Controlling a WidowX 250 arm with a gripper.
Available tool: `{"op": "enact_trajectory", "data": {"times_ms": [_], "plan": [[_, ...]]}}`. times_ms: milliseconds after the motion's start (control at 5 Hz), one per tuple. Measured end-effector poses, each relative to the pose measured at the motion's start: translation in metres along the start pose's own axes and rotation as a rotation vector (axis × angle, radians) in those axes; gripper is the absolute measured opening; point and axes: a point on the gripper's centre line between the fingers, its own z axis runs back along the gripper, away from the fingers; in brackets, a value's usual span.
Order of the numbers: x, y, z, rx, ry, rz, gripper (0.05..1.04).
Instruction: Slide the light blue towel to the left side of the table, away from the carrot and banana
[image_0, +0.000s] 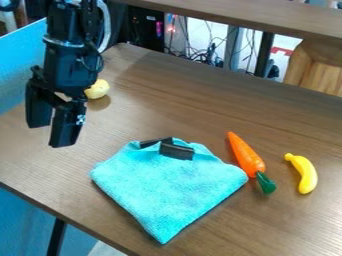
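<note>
Saw the end effector (51, 134) hanging over the left of the table (167, 110), empty, fingers apart. Found a pale yellow toy potato (97, 90) apparently nearest, just to the far right, partly behind the arm (70, 60). Noted the folded turquoise cloth (170, 190) nearer and rightward, one corner pointing near, black pieces (177, 151) at its far edge. Saw the toy carrot (246, 155) beside that, angled far left to near right, and the toy banana (306, 175) farther right.

The wood-grained brown counter (174, 110) carries a folded turquoise cloth (167, 187) near the middle, an orange carrot (246, 156) just right of it, a yellow banana (307, 175) farther right, and a rounded yellow object (98, 89) at far left.
</note>
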Motion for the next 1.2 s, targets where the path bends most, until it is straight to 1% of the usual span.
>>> {"op": "enact_trajectory", "data": {"times_ms": [200, 400, 600, 800, 1000, 1200], "plan": [[0.001, -0.001, -0.005, -0.010, 0.015, -0.003, 1.000], [0.015, -0.024, -0.008, -0.001, -0.011, -0.067, 1.000], [0.026, -0.048, -0.007, -0.017, -0.082, -0.074, 1.000], [0.038, -0.078, -0.006, 0.003, -0.178, -0.084, 1.000], [0.052, -0.094, -0.011, -0.024, -0.261, -0.053, 1.000], [0.061, -0.103, -0.010, -0.079, -0.327, -0.017, 1.000]]}}
